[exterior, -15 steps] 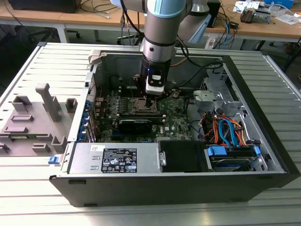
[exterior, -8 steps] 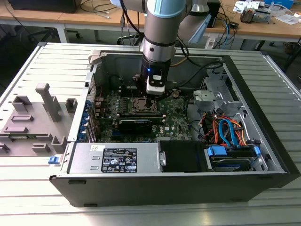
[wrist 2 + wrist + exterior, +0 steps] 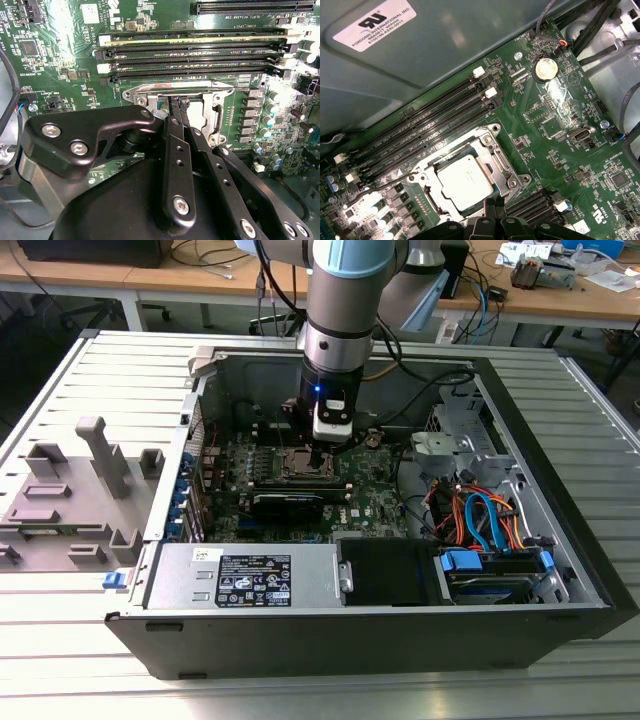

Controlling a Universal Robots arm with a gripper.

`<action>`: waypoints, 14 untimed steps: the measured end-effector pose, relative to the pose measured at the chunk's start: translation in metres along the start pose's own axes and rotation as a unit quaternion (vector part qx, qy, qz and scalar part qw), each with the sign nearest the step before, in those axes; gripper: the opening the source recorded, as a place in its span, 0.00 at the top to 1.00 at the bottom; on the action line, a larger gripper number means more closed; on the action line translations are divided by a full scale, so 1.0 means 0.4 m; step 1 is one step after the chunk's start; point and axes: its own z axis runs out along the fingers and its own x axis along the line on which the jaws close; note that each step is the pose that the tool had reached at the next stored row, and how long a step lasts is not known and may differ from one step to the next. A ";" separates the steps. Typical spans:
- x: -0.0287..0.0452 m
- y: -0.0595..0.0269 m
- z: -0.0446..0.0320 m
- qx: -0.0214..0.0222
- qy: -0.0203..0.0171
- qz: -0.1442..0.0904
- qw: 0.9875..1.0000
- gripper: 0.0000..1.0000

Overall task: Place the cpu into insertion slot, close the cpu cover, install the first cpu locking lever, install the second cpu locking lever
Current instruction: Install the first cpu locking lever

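Inside open computer case [image 3: 350,650], silvery square cpu [image 3: 465,180] flat in insertion slot [image 3: 431,200], jaws apparently closed alongside.

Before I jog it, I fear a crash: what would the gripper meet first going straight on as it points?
Probably the silvery square metal cover frame, near the edge of the small flat silver-topped chip it rings; the gripper hangs above, depth unclear.
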 end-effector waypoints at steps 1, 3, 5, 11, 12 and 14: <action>0.000 0.000 0.000 0.000 0.000 -0.001 1.000 0.89; 0.000 0.000 0.000 0.000 0.000 -0.003 1.000 0.89; 0.000 0.000 0.000 0.000 0.000 -0.005 1.000 0.89; 0.000 0.000 0.000 0.000 0.000 -0.011 1.000 0.89; 0.000 0.000 0.000 0.000 0.000 -0.011 1.000 0.89; 0.000 0.000 0.000 0.000 -0.001 -0.013 1.000 0.89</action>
